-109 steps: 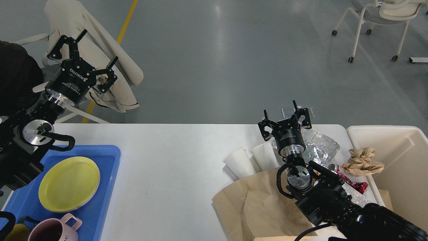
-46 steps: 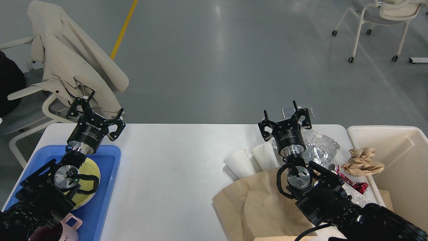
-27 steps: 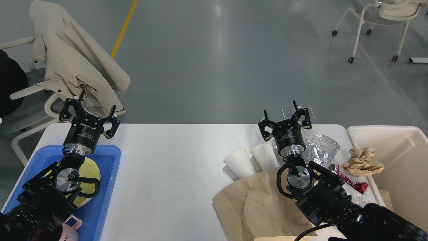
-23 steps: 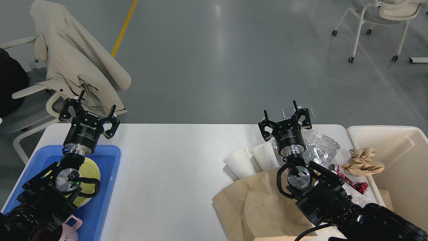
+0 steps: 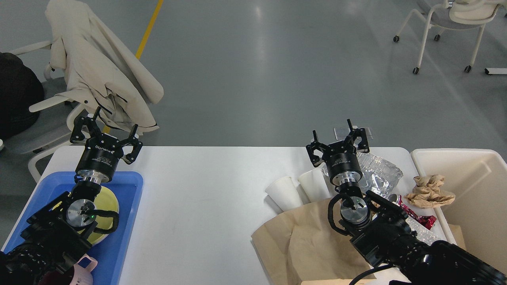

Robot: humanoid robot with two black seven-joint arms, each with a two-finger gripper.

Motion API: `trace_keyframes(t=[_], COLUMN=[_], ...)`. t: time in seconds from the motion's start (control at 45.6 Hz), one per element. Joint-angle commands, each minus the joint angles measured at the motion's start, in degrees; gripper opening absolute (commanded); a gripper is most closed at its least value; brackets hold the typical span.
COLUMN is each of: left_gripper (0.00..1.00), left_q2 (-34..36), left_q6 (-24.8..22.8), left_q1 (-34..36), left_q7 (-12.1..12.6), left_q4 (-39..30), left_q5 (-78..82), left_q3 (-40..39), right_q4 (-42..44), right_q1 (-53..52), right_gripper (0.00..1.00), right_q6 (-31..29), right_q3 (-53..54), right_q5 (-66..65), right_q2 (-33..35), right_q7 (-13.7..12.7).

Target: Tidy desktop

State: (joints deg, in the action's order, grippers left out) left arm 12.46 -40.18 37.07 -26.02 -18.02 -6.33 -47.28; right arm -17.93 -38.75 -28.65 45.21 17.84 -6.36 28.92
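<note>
The white desktop (image 5: pixel 206 190) fills the lower part of the head view. My left gripper (image 5: pixel 106 127) is open and empty above the far end of the blue tray (image 5: pixel 115 245). My right gripper (image 5: pixel 337 139) is open and empty above the far right of the desktop. Below it lie two white paper cups (image 5: pixel 282 192), a crumpled clear plastic wrapper (image 5: pixel 380 168), a brown paper bag (image 5: pixel 301 241) and a red wrapper (image 5: pixel 416 215). A crumpled brown paper (image 5: pixel 429 192) rests on the rim of the cream bin (image 5: pixel 475 190).
The blue tray holds a yellow plate (image 5: pixel 109 204) and a pink mug (image 5: pixel 79 273), partly hidden by my left arm. A chair draped with a beige coat (image 5: pixel 103 75) stands behind the table's left corner. Another chair (image 5: pixel 451 19) stands far right.
My left arm swung down from high on the left to above the tray's far end and has settled there. The chair with the coat shifted. My right arm has not moved.
</note>
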Motion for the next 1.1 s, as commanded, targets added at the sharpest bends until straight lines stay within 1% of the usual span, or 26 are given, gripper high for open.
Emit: trace_keyframes(t=[0.0, 0.57, 0.614, 0.723, 0.811, 0.964, 1.074], left_gripper=[1.0, 1.0, 1.0, 1.0, 1.0, 1.0, 1.0], left_q2=[0.02, 0.02, 0.02, 0.02, 0.02, 0.02, 0.01], left_q6=[0.01, 0.01, 0.01, 0.01, 0.01, 0.01, 0.01], left_q1=[0.02, 0.02, 0.02, 0.02, 0.02, 0.02, 0.02], left_q7=[0.0, 0.0, 0.0, 0.0, 0.0, 0.0, 0.0], left_q4=[0.0, 0.0, 0.0, 0.0, 0.0, 0.0, 0.0], left_q5=[0.0, 0.0, 0.0, 0.0, 0.0, 0.0, 0.0], left_q3=[0.0, 0.0, 0.0, 0.0, 0.0, 0.0, 0.0], right_q4=[0.0, -0.7, -2.28, -9.48, -12.56, -13.45, -13.36], right_q1=[-0.01, -0.97, -1.85, -3.26, -4.83, -11.6, -13.89], right_gripper=[1.0, 1.0, 1.0, 1.0, 1.0, 1.0, 1.0], right_q6=[0.0, -0.35, -0.35, -0.26, -0.35, -0.35, -0.35], right_q3=[-0.04, 0.14, 0.23, 0.75, 1.02, 1.46, 1.28], right_q5=[0.0, 0.0, 0.0, 0.0, 0.0, 0.0, -0.09], right_q2=[-0.06, -0.23, -0.58, -0.15, 1.17, 4.25, 6.18], right_q7=[0.0, 0.18, 0.26, 0.26, 0.26, 0.0, 0.0])
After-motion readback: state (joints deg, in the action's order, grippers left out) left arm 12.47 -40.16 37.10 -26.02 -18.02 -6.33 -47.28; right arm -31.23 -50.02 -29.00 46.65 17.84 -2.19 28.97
